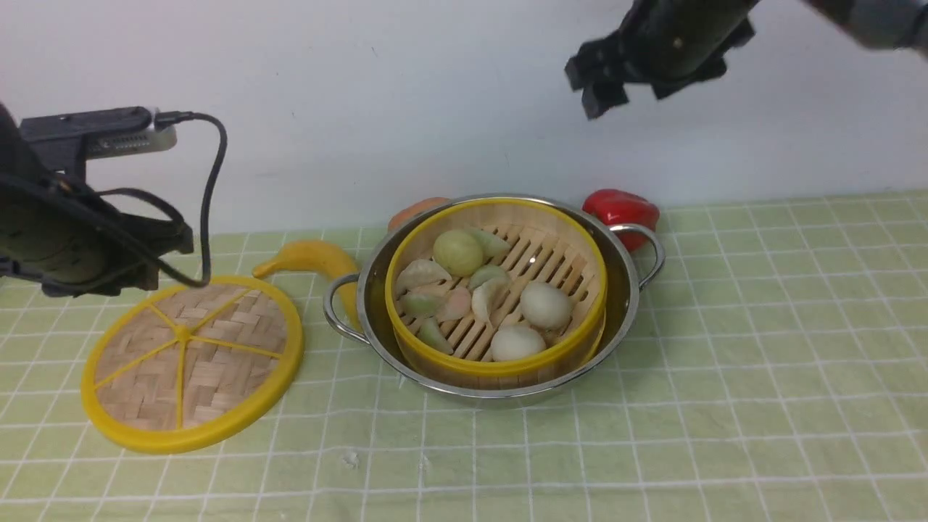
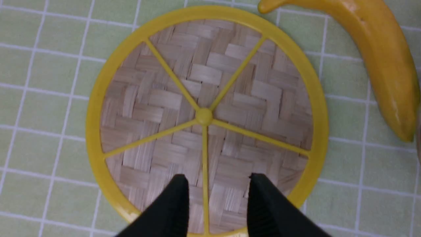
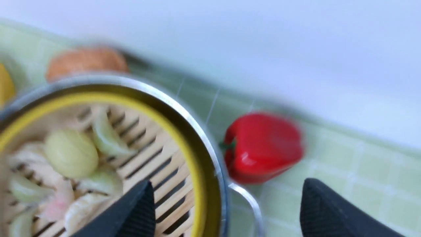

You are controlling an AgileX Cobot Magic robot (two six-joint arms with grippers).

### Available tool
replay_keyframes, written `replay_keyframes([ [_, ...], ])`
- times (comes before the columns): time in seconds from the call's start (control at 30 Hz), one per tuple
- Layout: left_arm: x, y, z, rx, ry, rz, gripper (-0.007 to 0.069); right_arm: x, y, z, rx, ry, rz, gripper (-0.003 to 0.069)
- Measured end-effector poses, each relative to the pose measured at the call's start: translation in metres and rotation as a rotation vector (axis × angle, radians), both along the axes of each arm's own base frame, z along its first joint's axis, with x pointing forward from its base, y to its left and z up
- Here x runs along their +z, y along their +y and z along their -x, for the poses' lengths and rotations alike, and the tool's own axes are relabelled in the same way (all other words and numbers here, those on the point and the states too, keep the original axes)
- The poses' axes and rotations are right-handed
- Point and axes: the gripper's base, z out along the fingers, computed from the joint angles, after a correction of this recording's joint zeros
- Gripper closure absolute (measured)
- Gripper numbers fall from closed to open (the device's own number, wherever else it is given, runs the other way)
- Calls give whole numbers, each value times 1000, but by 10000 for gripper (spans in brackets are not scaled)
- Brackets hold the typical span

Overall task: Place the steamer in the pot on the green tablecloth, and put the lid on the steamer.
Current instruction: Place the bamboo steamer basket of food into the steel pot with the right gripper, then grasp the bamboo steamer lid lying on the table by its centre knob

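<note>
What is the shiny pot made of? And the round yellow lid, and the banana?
The pot looks like polished stainless steel: silvery and mirror-bright. The lid seems to be woven bamboo strips, matte tan, inside a glossy yellow rim and spokes, probably plastic. The banana looks like smooth plastic, likely a toy: its skin has an even shine.

On my front feed the steamer, a round bamboo basket with a yellow rim and slatted floor, sits upright inside the pot, holding white, green and pink dumplings and buns. The pot is shiny steel with two loop handles, standing on the green tablecloth. I see the lid, a woven disc with yellow rim and spokes, lying flat on the cloth to the pot's left, apart from it
</note>
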Motion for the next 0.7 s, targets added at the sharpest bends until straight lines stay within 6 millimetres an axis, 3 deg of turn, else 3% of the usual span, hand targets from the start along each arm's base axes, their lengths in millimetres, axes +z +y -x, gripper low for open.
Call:
replay_keyframes([
  [0.13,-19,2,-29,5,97,4,382,57,-22,47,-5,-100,-19,95],
  [0.33,-50,4,-55,4,183,5,382,125,-69,159,-7,-240,-77,95],
  [0.43,-65,5,-59,-2,220,-6,382,143,-92,212,-10,-311,-101,95],
  [0.5,-75,7,-61,-7,246,-22,382,155,-115,265,-13,-393,-133,95],
  [0.53,-81,7,-62,-8,259,-28,382,157,-124,286,-13,-425,-147,95],
  [0.57,-81,8,-62,-9,261,-30,382,156,-125,290,-14,-426,-147,95],
  [0.6,-87,8,-63,-7,274,-34,382,159,-140,326,-17,-487,-177,95],
  [0.7,-91,9,-64,-9,274,-39,382,156,-160,373,-33,-562,-234,95],
])
